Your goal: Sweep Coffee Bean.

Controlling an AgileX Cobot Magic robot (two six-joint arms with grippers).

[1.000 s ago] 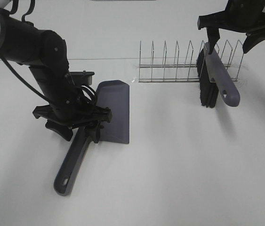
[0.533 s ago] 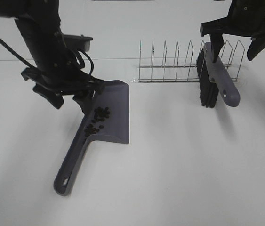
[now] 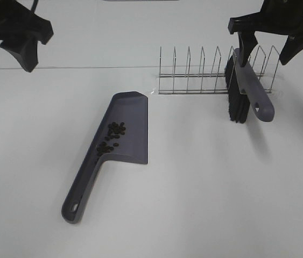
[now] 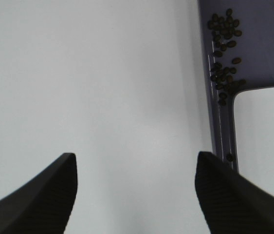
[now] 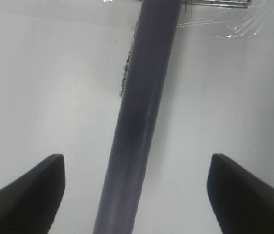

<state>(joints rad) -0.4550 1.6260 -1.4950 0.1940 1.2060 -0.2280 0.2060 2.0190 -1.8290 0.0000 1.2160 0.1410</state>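
Note:
A grey-purple dustpan lies flat on the white table, its handle pointing toward the front left. The coffee beans sit in a small dark heap inside the pan near the handle; the left wrist view shows the beans too. My left gripper hangs open high at the far left, well clear of the dustpan. The matching brush leans in the wire rack. My right gripper stands open just above the brush, its handle running between the spread fingers untouched.
The wire rack stands along the back edge of the table, with several empty slots left of the brush. White tabletop stretches in front of and to the right of the dustpan.
My left arm has lifted off the dustpan handle and drawn back up to the far left, uncovering the beans in the pan. The right gripper has hardly moved.

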